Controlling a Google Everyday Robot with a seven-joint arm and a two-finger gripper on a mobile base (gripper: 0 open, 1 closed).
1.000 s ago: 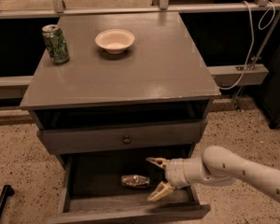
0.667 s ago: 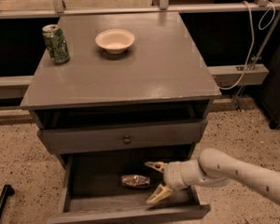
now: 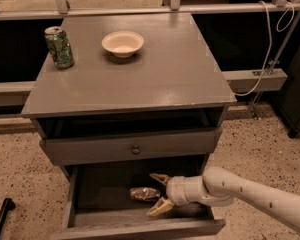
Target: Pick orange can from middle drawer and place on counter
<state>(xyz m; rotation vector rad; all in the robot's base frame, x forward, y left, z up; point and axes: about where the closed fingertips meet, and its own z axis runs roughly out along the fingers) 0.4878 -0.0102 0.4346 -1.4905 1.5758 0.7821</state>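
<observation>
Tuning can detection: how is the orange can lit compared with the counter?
Camera view: the counter shows a soft sheen; the middle drawer sits in shadow, so the orange can looks dull brown with small glints; the open pincer, at its right end, reads pale and bright.

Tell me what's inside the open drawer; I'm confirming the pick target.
The orange can lies on its side on the middle drawer floor, the open end effector straddling one end. The drawer's rear is hidden beneath the drawer front above.
</observation>
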